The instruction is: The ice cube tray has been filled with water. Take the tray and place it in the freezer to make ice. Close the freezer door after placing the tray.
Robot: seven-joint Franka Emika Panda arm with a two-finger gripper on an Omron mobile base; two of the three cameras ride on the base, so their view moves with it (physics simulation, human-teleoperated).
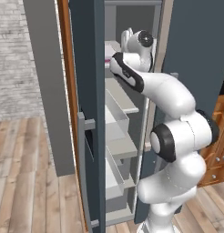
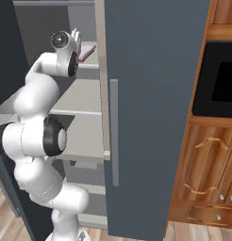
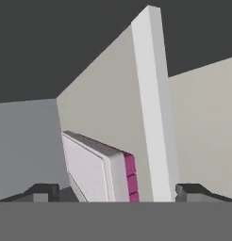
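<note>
The ice cube tray is lying on an upper grey shelf inside the freezer, its pale top and magenta edge showing between the fingertips in the hand view. The end effector is standing wide, its tips spread on either side of the tray and seemingly not touching it, though the contact is hard to judge. The freezer door is standing open beside the arm, with wooden cabinets at the right.
</note>
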